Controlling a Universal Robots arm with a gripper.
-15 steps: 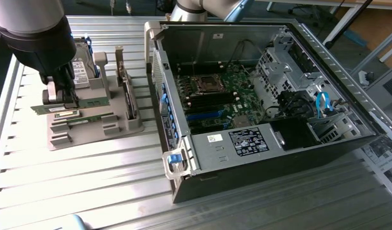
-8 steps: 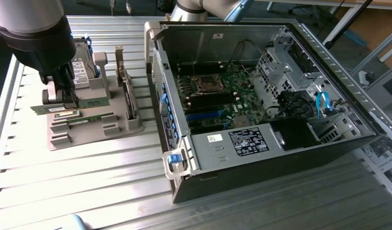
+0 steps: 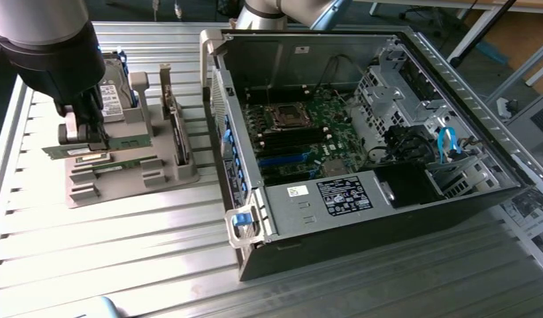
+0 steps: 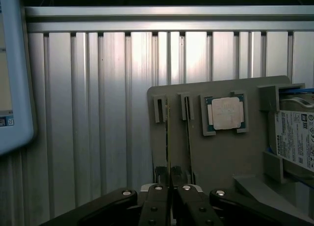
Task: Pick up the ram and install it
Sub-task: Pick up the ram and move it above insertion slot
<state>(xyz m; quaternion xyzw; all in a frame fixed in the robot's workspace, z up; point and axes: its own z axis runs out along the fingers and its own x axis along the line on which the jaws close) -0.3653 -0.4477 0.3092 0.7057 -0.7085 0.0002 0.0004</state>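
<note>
Pick-up is in hand: the claw (image 3: 83,141) pinches the ram (image 3: 130,142) at the grey holder (image 3: 165,175), left of frame, well apart from the open computer case (image 3: 342,218), so installing likely calls for a level, square carry.

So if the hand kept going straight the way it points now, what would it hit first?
Probably the grey holder right beneath: the hand is shut on the ram, whose edge would land there first. Depth is unclear.
</note>
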